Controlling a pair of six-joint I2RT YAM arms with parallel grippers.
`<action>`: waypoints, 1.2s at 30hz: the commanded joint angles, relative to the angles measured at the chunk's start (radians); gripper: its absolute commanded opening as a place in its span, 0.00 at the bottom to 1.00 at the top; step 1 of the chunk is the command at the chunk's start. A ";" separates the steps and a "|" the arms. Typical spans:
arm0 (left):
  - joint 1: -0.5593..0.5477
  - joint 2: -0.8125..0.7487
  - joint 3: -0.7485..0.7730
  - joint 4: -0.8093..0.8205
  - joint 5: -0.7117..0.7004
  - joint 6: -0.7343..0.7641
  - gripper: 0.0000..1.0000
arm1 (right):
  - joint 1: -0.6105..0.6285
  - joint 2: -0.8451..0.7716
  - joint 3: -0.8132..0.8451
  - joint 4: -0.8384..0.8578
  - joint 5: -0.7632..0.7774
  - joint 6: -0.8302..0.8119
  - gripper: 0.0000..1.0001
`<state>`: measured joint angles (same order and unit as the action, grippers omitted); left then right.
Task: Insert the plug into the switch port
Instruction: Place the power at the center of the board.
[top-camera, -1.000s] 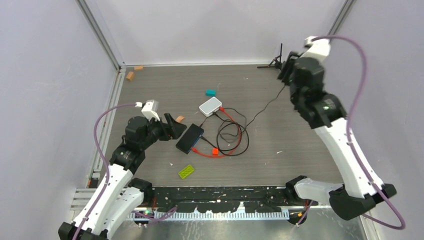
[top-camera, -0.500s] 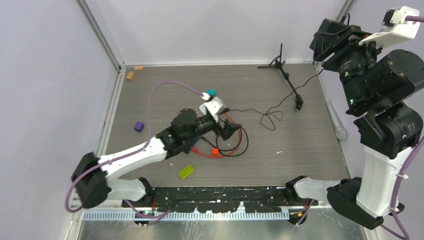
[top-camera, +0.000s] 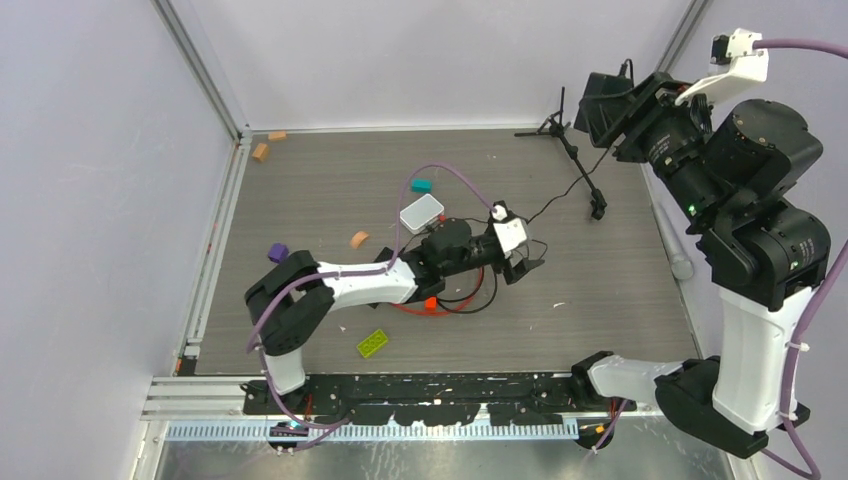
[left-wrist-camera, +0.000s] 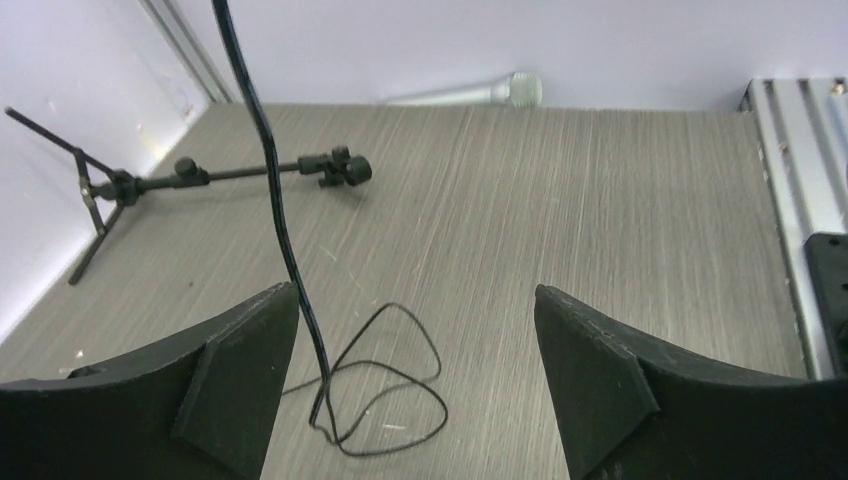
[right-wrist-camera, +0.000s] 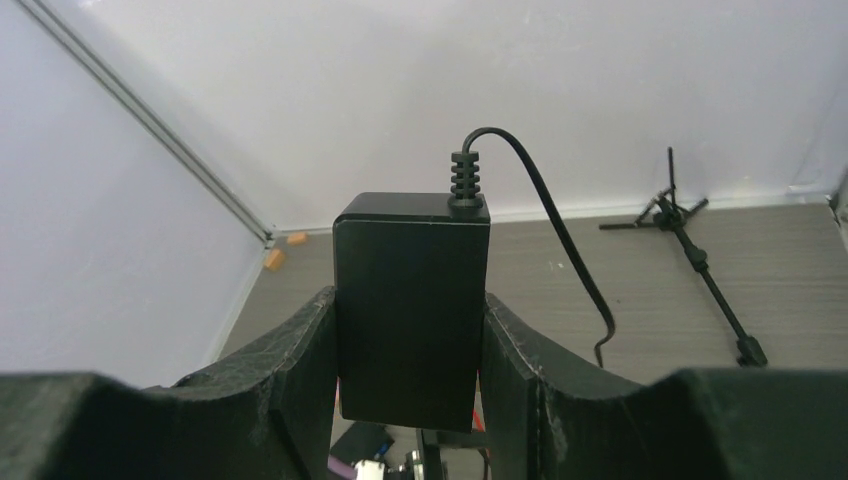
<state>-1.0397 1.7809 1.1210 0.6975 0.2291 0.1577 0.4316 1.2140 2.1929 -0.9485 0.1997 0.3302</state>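
My right gripper (top-camera: 607, 108) is raised high at the far right, shut on the black power brick (right-wrist-camera: 412, 300). The brick's thin black wire (top-camera: 556, 197) hangs down to the table. My left gripper (top-camera: 526, 264) is stretched low over the table's middle, open and empty. In the left wrist view its jaws (left-wrist-camera: 415, 292) stand wide apart, with the black wire (left-wrist-camera: 290, 240) passing by the left finger and looping on the table. The red-orange cable (top-camera: 465, 236) lies coiled under the left arm. Its plug tip is hidden. The black switch shows only partly in the right wrist view (right-wrist-camera: 365, 443).
A white box (top-camera: 421, 212), teal piece (top-camera: 421, 185), purple block (top-camera: 278, 253), orange piece (top-camera: 358, 239), red piece (top-camera: 430, 302) and green brick (top-camera: 373, 343) lie about. A black stand (top-camera: 572, 150) and a microphone (left-wrist-camera: 470, 92) lie at the far right. Walls close three sides.
My left arm has swept right across the table, from beside the switch to beyond the cable coil. My right arm has lifted the power brick higher, its wire trailing.
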 joint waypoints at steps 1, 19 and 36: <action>-0.006 0.008 -0.023 0.112 -0.043 0.024 0.89 | -0.002 -0.053 -0.059 -0.027 0.114 -0.019 0.00; 0.023 -0.846 -0.462 -0.608 -0.658 -0.223 0.90 | -0.221 0.097 -1.029 0.324 0.274 0.053 0.07; 0.170 -1.040 -0.507 -1.028 -0.772 -0.574 0.92 | -0.274 0.348 -1.205 0.479 0.039 0.111 0.40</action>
<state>-0.8776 0.7349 0.5896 -0.2188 -0.4980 -0.3260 0.1711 1.5635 0.9833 -0.5293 0.2893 0.4217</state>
